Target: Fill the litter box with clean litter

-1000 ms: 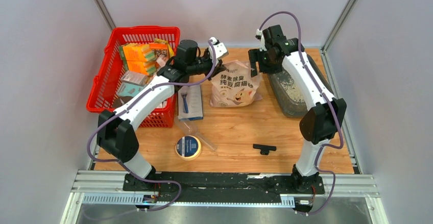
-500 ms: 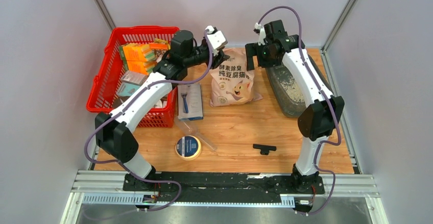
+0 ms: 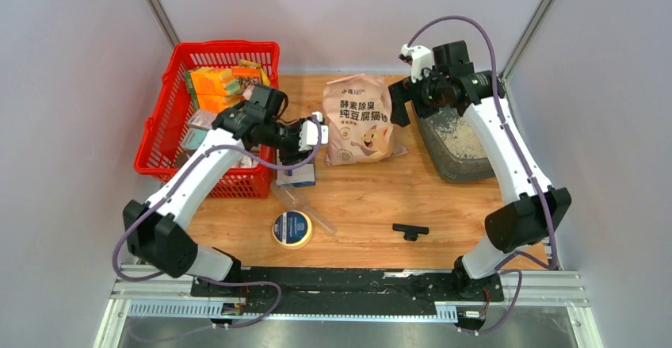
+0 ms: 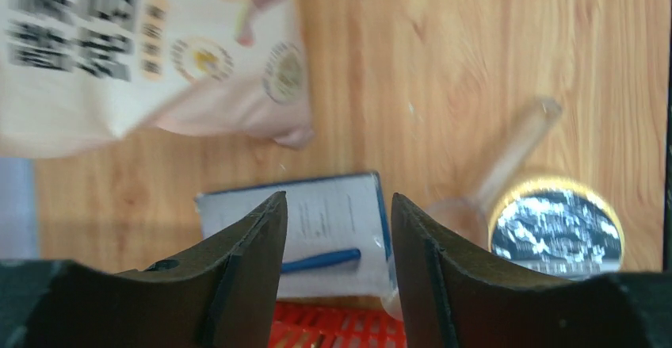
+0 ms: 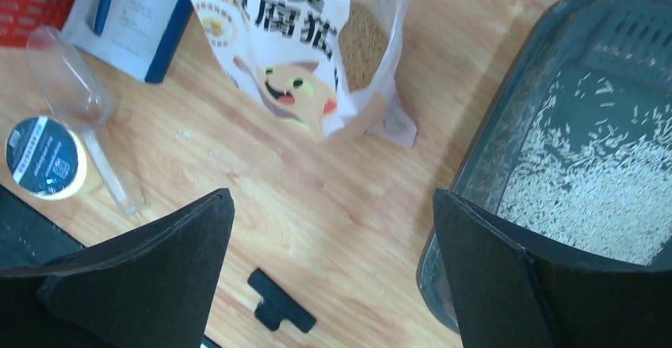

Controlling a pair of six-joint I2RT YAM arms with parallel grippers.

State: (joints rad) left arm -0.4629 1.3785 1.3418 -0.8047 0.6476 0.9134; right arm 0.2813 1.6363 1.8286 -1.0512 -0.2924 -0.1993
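Both arms backed off the bag, left gripper narrowly parted, right gripper wide, both empty; litter box holds clean litter, filling seemingly not done yet.

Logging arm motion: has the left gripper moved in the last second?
Yes. The left gripper pulled back from the litter bag's top corner toward the near edge, now above the razor pack by the red basket.

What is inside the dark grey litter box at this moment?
Inside the litter box lies clean litter, a thin pale layer with bare grey floor beside it. A finger of the right gripper hides one corner.
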